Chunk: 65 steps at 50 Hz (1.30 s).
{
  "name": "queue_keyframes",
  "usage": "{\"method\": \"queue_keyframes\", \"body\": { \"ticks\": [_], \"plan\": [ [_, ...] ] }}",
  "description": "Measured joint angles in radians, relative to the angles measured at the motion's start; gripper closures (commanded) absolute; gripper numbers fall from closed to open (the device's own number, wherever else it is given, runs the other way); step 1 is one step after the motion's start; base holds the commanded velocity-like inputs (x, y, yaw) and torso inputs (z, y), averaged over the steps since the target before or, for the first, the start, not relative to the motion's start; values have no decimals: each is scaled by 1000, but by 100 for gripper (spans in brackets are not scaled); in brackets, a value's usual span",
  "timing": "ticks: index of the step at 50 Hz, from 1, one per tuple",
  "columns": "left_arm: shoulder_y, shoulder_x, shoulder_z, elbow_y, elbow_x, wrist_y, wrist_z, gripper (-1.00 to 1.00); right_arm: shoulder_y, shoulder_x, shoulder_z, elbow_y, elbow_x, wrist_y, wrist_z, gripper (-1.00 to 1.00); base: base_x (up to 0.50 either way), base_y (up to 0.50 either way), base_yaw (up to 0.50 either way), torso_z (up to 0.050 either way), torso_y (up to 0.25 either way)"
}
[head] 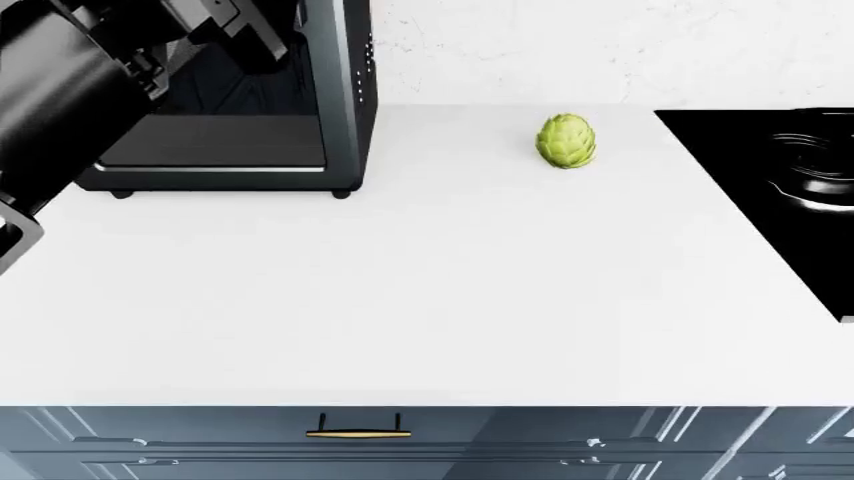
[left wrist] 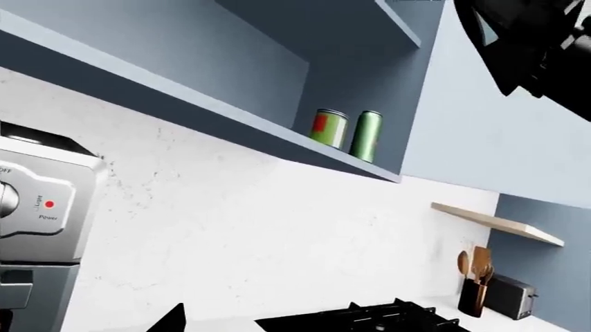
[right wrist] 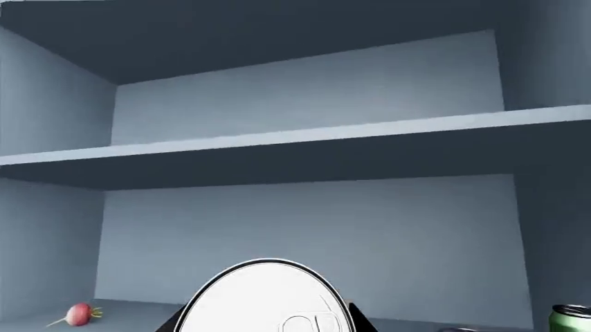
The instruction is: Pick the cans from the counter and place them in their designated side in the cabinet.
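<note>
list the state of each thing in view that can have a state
silver-topped can with pull tab: close under the right wrist camera, at the cabinet opening
two green-labelled cans: upright, side by side on the open cabinet shelf
red radish: lying on the cabinet floor
green artichoke: resting on the white counter
silver appliance's red power light: lit
dark drawer with brass handle: shut

Kitchen: stovetop [head: 787, 180], counter [head: 441, 290] (white), cabinet [right wrist: 305, 149], toaster [left wrist: 511, 296].
</note>
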Motion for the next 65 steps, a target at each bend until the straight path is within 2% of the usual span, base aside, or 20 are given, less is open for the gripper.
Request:
{"method": "queue_keyframes", "body": {
  "ticks": [19,65],
  "plan": [
    [-44,-13,3,17,-34,0,-28,-100,31,-36,31,80,-112,-34,10,100,0,0,0,0,0],
    [-151,-35,25,17,-49,-22,-25,-100,37,-42,37,95,-131,-40,12,100,0,0,0,0,1]
  ]
}}
